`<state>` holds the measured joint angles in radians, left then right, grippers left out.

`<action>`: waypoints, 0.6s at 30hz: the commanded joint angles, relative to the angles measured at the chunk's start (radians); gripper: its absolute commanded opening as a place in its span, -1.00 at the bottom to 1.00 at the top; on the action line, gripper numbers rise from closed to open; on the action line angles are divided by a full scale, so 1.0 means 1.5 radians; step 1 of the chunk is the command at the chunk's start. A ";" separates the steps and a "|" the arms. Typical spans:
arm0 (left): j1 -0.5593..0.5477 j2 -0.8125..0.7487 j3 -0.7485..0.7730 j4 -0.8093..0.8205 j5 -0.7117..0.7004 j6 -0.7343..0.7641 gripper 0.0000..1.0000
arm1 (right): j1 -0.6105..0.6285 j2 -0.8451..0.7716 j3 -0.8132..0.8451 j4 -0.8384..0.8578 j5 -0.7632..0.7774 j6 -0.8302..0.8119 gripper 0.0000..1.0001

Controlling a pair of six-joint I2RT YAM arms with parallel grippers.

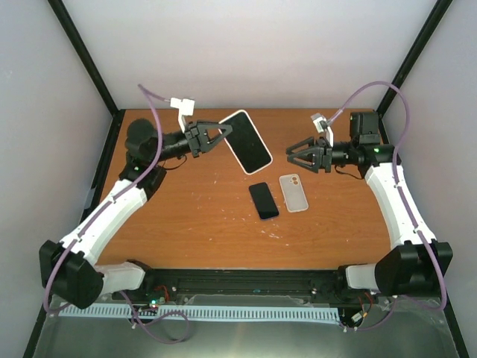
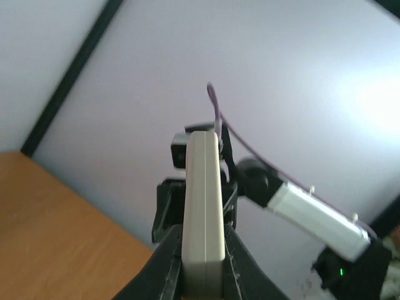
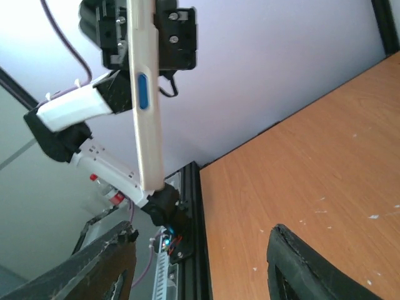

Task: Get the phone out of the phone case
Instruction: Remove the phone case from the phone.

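My left gripper [image 1: 221,135] is shut on the near end of a phone in a cream-white case [image 1: 247,141] and holds it up above the back of the table, dark screen facing up. In the left wrist view the cased phone [image 2: 203,200] stands edge-on between my fingers [image 2: 164,262]. My right gripper [image 1: 291,155] is open and empty, a short way right of the phone and apart from it. The right wrist view shows the phone edge-on [image 3: 145,106] with a blue side button, a short way ahead of my open fingers [image 3: 312,265].
A bare black phone [image 1: 263,200] and a pale empty case [image 1: 294,192] lie side by side on the wooden table [image 1: 186,216], below and between the grippers. Grey walls and black frame posts close in the back and sides.
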<state>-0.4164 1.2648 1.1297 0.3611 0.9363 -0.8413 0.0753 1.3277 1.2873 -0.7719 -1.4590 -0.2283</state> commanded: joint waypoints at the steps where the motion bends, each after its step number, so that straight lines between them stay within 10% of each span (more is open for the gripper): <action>1: -0.011 -0.030 -0.055 0.237 -0.192 -0.127 -0.99 | -0.008 -0.024 0.000 0.227 0.046 0.241 0.16; 10: -0.046 -0.023 -0.139 0.415 -0.300 -0.201 -0.99 | 0.004 -0.058 -0.204 0.969 0.187 0.901 0.40; 18: -0.049 0.000 -0.150 0.466 -0.298 -0.232 -0.99 | 0.032 -0.036 -0.295 1.249 0.214 1.134 0.03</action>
<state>-0.4805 1.2648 0.8951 0.8997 0.5282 -1.1358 0.1024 1.2793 0.8783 0.7902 -1.1748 1.2327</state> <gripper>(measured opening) 0.116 0.542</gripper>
